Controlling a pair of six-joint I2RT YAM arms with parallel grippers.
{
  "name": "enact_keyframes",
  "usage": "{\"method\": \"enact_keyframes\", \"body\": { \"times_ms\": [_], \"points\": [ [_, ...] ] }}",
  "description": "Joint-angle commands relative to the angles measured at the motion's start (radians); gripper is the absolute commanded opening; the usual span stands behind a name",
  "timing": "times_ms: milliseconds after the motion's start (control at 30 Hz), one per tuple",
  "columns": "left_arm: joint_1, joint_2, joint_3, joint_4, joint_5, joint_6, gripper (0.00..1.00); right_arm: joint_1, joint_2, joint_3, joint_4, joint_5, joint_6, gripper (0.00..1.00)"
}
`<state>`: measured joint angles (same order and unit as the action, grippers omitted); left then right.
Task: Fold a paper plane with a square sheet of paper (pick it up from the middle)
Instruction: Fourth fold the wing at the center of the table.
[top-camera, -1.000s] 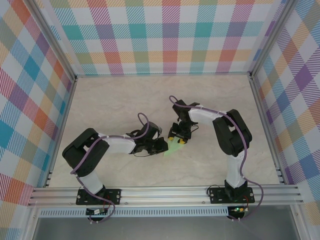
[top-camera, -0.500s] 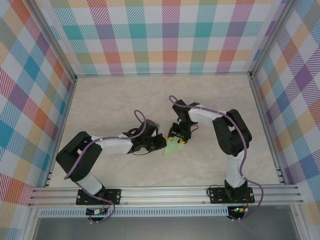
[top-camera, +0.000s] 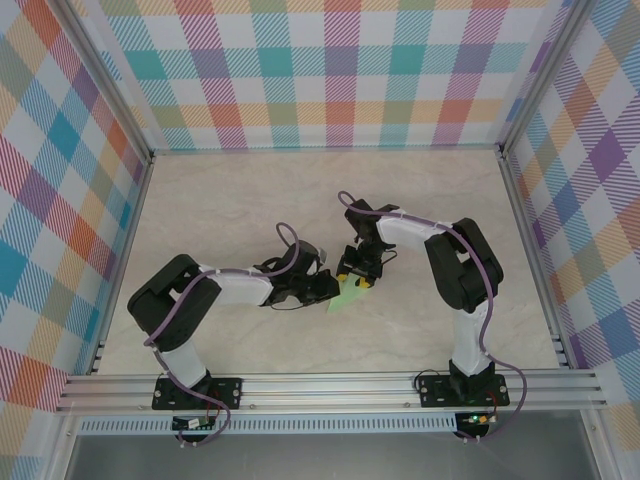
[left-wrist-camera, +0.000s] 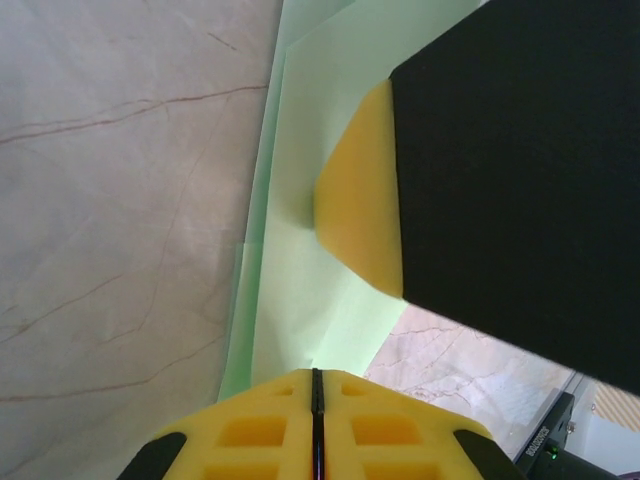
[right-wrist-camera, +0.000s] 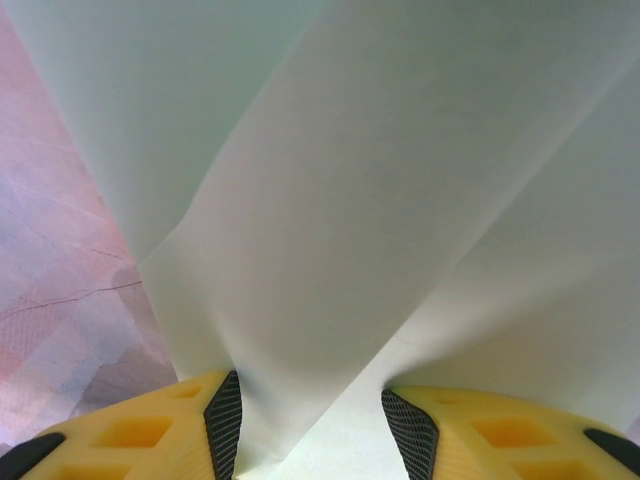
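The pale green sheet of paper (top-camera: 346, 298) lies mid-table, folded into a narrow pointed shape that resembles the paper plane. My left gripper (top-camera: 324, 290) is shut, and its yellow tips (left-wrist-camera: 316, 375) rest on the paper's (left-wrist-camera: 300, 280) left side by a folded edge. My right gripper (top-camera: 357, 279) stands over the paper's far end, jaws apart. In the right wrist view a raised fold of the paper (right-wrist-camera: 350, 200) runs down between the pads of the right gripper (right-wrist-camera: 310, 410). One right fingertip (left-wrist-camera: 360, 220) presses on the sheet in the left wrist view.
The marble-pattern tabletop (top-camera: 250, 200) is enclosed by plaid walls and metal rails (top-camera: 330, 385) along the near edge. Both arms meet at the centre, with their wrists close together.
The left arm was further left half a second ago and has moved right, with its shut tip staying at the paper's left edge. The right gripper and the paper have not visibly moved.
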<state>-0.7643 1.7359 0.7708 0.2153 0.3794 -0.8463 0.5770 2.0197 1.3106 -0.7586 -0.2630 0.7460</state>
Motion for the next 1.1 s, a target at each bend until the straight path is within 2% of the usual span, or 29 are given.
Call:
{"method": "enact_keyframes", "body": {
  "times_ms": [0, 667, 767, 1067],
  "points": [
    [0.001, 0.014, 0.03, 0.025, 0.019, -0.006, 0.09, 0.021, 0.196, -0.099, 0.052, 0.136, -0.028, 0.49],
    [0.0, 0.068, 0.021, -0.062, -0.044, 0.006, 0.06, 0.025, 0.173, -0.098, 0.055, 0.12, -0.028, 0.49],
    [0.001, 0.07, 0.018, -0.124, -0.072, 0.005, 0.06, 0.024, 0.105, -0.096, 0.069, 0.102, -0.033, 0.49],
    [0.001, 0.082, 0.003, -0.193, -0.102, -0.002, 0.05, 0.023, -0.262, -0.142, 0.211, 0.064, -0.045, 0.53]
  ]
}}
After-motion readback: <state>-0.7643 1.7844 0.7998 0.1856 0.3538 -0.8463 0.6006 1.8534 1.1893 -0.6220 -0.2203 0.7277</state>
